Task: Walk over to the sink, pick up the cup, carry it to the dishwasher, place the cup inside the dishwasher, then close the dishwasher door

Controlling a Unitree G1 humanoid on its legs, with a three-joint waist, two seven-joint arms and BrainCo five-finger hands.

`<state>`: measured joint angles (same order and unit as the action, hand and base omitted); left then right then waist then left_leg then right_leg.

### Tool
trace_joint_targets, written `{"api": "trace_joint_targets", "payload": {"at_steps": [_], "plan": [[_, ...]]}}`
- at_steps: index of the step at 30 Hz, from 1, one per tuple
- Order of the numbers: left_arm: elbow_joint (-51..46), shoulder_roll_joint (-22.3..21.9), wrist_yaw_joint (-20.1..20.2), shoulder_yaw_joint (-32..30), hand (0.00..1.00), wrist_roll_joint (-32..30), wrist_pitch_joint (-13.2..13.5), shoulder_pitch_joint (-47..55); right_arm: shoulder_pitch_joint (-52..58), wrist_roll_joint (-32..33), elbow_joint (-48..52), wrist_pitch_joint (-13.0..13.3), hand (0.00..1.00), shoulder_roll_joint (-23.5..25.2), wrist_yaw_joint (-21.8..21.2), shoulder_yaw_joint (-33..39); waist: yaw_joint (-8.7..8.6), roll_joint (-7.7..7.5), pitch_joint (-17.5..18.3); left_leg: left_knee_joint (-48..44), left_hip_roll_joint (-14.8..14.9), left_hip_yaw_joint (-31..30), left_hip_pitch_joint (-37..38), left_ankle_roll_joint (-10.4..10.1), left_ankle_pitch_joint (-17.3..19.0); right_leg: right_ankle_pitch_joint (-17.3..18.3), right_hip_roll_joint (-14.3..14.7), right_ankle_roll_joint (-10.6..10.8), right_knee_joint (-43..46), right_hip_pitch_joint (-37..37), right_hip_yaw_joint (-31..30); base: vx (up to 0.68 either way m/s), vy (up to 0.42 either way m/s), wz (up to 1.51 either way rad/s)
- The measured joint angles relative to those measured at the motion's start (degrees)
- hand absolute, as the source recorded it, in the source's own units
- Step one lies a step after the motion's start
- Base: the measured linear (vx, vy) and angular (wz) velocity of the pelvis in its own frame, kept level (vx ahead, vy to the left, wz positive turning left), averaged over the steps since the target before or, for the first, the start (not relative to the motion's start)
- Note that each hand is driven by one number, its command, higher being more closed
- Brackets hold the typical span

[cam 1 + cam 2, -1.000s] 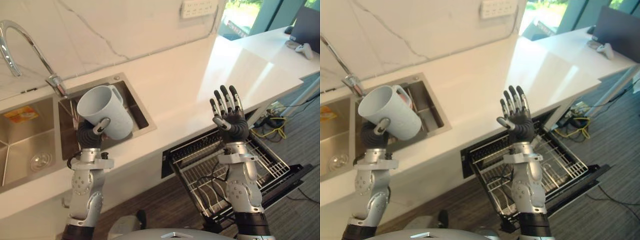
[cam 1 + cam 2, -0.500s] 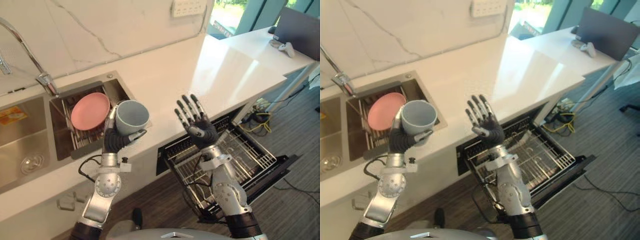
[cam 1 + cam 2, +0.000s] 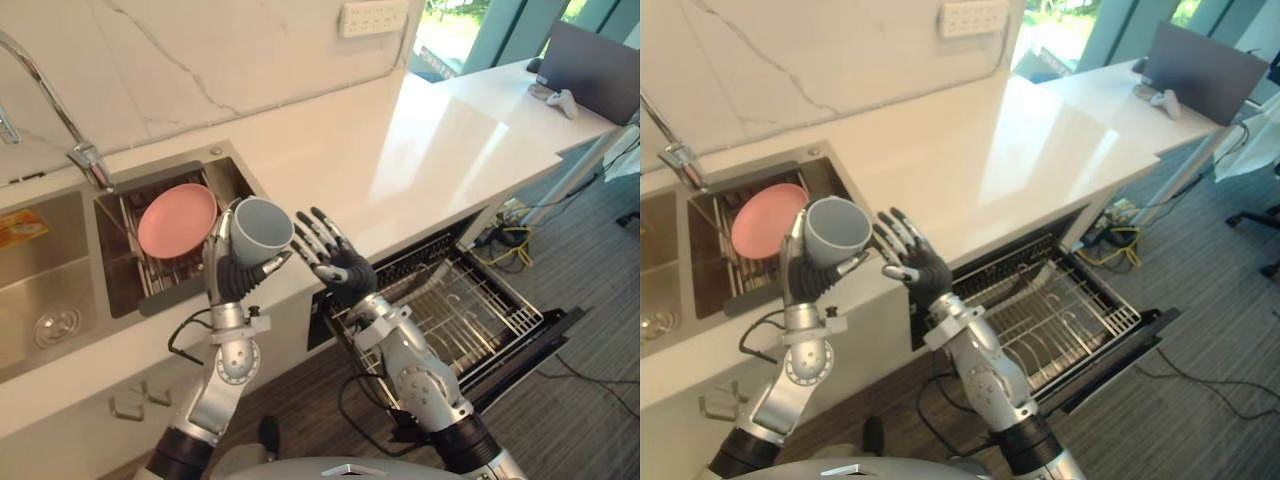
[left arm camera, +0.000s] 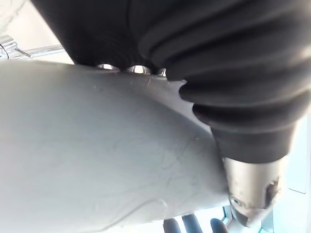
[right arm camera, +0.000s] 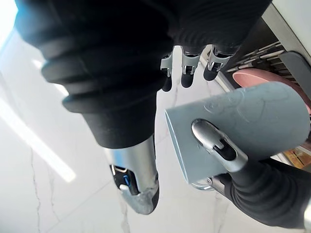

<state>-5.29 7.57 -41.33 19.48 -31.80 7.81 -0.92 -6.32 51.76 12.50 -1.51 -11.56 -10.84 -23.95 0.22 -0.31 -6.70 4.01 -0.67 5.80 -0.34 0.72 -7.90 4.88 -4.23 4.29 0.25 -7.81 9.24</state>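
Right hand (image 3: 337, 265) moved in just beside pale grey ceramic cup (image 3: 262, 228), fingers spread straight. Left hand (image 3: 230, 278) clasps cup above white stone counter's (image 3: 400, 150) front edge, near steel sink (image 3: 50, 262).

Head stereo looks down; wrist cams close-up on cup (image 5: 262, 111).

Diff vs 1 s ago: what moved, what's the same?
The left hand turned the cup and lowered it a little by the sink's front rim. The right hand, open, came in from above the dishwasher to just beside the cup. Same: left hand's grip on the cup, dishwasher door down, rack out.
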Motion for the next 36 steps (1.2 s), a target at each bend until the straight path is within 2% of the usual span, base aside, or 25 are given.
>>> {"api": "trace_joint_targets", "payload": {"at_steps": [5, 9, 16, 26, 32, 33, 36], "plan": [[1.03, -0.73, -0.49, 1.57, 1.0, -0.08, -0.91, -1.56, -1.66, -2.85, -0.21, -0.02, 0.0, 0.19, 4.14, -1.67, 0.41, -0.72, 0.57, 0.25, 0.05, -1.24, -0.55, -0.2, -0.81, -0.21, 0.27, -0.18, -0.41, -0.01, 1.25, -0.03, -0.009, 0.13], [1.56, -0.89, -0.86, 2.08, 1.0, -0.07, -2.22, -1.66, -2.59, -5.07, -0.6, -0.24, 0.0, 0.1, 7.11, -2.91, 0.55, -0.73, 0.64, 0.28, 0.08, -2.12, -0.73, -0.45, -1.25, -0.31, 0.35, -0.28, -0.56, -0.13, 2.1, -0.04, -0.01, 0.07], [1.69, -0.87, -0.81, 5.57, 1.0, -0.61, -2.75, -1.86, -5.11, -9.55, -2.78, -0.97, 0.0, 0.35, 13.02, -5.12, 0.92, -0.65, 1.18, 0.3, -0.01, -3.2, -1.1, -0.69, -1.83, -0.19, 0.37, -0.63, -0.55, -0.13, 2.95, -0.03, -0.004, 0.06], [2.74, -0.87, -0.82, 6.59, 1.0, -1.03, -2.82, -2.23, -6.06, -11.65, -2.82, -1.26, 0.0, 2.01, 17.4, -5.18, 1.14, -0.63, 2.21, 0.33, -0.03, -4.32, -1.47, -1.11, -2.29, -0.11, 0.41, -0.6, -0.33, -0.13, 4.17, -0.01, -0.005, 0.05], [3.93, -0.85, -0.83, 6.84, 1.0, -1.02, -3.21, -2.67, -7.42, -11.63, -4.64, -1.3, 0.0, 1.99, 17.73, -5.16, 1.14, -0.61, 2.22, 0.36, -0.04, -4.46, -1.47, -1.22, -2.27, -0.1, 0.41, -0.61, 0.07, -0.07, 4.35, 0.0, 0.0, 0.0], [3.95, -0.84, -0.84, 6.86, 1.0, -1.02, -3.25, -2.69, -7.42, -11.6, -4.63, -1.3, 1.0, 2.01, 17.73, -5.16, 1.14, -0.61, 2.22, 0.37, -0.04, -4.48, -1.47, -1.23, -2.27, -0.1, 0.41, -0.61, 0.12, -0.07, 4.37, 0.0, 0.0, 0.0], [3.96, -0.81, -0.92, 6.57, 1.0, -1.03, -3.32, -2.81, -7.42, -11.4, -4.63, -1.54, 1.0, 2.01, 17.7, -5.14, 1.17, -0.61, 2.22, 0.37, -0.05, -4.52, -1.48, -1.23, -2.27, -0.1, 0.41, -0.62, 0.22, -0.05, 4.41, 0.0, 0.0, 0.0]]}}
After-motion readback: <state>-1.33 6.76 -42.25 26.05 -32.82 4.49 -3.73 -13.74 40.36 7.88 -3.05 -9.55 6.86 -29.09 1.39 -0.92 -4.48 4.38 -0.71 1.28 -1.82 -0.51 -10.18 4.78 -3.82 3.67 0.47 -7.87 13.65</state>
